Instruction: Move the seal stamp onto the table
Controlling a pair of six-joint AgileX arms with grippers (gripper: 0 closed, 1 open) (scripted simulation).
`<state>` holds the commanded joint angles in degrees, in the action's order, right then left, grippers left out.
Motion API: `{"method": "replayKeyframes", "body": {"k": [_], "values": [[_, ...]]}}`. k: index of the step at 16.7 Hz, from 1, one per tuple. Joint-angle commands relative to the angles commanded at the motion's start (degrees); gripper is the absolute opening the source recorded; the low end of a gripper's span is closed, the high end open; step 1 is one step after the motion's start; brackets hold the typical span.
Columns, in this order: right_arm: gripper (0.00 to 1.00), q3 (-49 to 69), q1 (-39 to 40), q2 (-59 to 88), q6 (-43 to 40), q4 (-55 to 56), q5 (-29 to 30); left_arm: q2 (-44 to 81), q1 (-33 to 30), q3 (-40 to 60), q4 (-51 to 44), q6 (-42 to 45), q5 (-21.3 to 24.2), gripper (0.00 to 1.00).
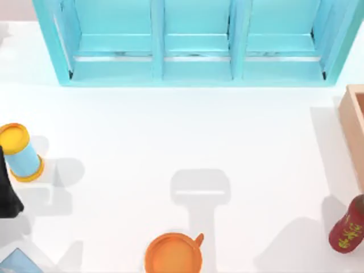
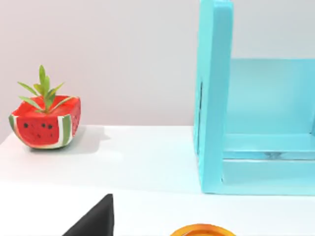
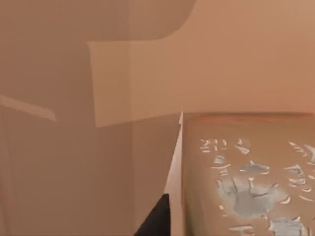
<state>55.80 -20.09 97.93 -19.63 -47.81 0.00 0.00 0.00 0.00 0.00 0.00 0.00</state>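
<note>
The seal stamp [image 3: 246,162] is a tan-brown block with a pale grey mark on the face turned to the right wrist camera. It lies very close in front of that camera, against the inner walls of the light-wood box [image 3: 74,98]. A dark part of my right gripper [image 3: 157,221] sits just beside the stamp's edge. The box [image 1: 354,128] stands at the right edge of the white table [image 1: 187,136] in the top view. My left arm [image 1: 8,193] is parked at the table's left edge, and a dark part of its gripper [image 2: 93,223] shows in the left wrist view.
A turquoise shelf cabinet [image 1: 196,42] spans the back. A red bottle [image 1: 348,224] stands at the front right, an orange cup [image 1: 173,255] at the front middle, and a yellow-and-blue can [image 1: 20,152] on the left. A watermelon planter [image 2: 45,120] sits left of the cabinet.
</note>
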Motion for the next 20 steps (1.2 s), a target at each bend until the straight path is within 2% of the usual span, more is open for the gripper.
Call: {"method": "replayKeyframes", "body": {"k": [6,16,20], "values": [[0.02,0.0,0.0,0.0,0.0,0.0,0.0,0.0,0.0,0.0,0.0,0.0,0.0,1.00],[0.00,0.2,0.0,-0.1,0.2,-0.1,0.0,0.0,0.0,0.0,0.0,0.0,0.0,1.00],[0.00,6.3,1.2,0.4,6.6,-3.4,-1.2,0.0,0.0,0.0,0.0,0.0,0.0,1.00]]}}
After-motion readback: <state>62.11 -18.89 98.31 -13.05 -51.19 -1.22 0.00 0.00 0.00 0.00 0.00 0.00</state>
